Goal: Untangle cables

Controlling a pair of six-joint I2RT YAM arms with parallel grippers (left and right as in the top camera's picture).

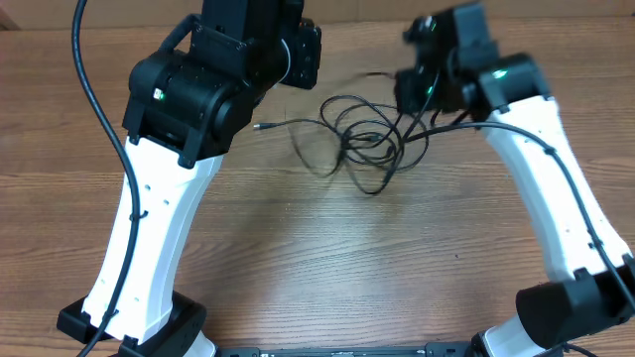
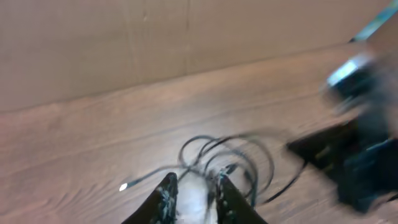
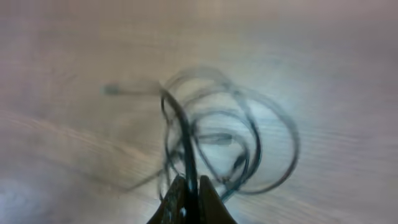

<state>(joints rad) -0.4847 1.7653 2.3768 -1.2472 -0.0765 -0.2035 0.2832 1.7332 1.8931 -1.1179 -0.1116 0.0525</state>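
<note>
So the cables (image 1: 367,139) sit in a loose tangle on the table (image 1: 298,248). The right gripper (image 3: 188,186) is clamped on one strand, loops spreading just ahead; the left gripper (image 2: 194,190) hovers slightly parted right beside them.

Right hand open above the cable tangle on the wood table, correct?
No. The right hand is shut, not open, pinching a strand of the cables, as the right wrist view shows. It is above the tangle on the wood table.
</note>
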